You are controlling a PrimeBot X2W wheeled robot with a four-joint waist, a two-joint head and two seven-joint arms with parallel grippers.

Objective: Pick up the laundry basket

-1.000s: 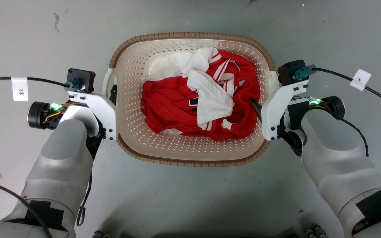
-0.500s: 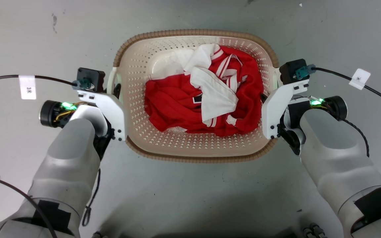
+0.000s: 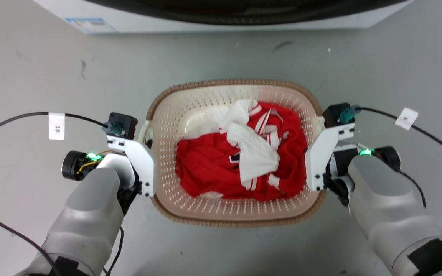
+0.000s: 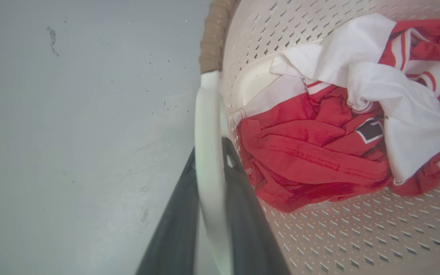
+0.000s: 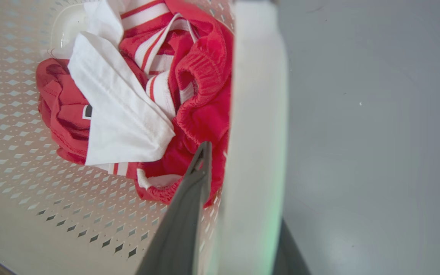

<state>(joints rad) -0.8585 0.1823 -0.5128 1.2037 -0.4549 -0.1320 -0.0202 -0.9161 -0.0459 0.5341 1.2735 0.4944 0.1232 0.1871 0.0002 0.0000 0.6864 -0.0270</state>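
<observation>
Tools astride laundry basket handles

Laundry basket is centre, betw. the 2 arms, floor under it; can't tell if it touches. Clothes are heaped inside, more twd the right & near side, w/ the far-left bit of the bottom bare. Washer is behind the basket, well apart. L gripper is at the left handle, one finger each side, touching. R gripper is at the right handle: one finger inside by the clothes, the other outside.
</observation>
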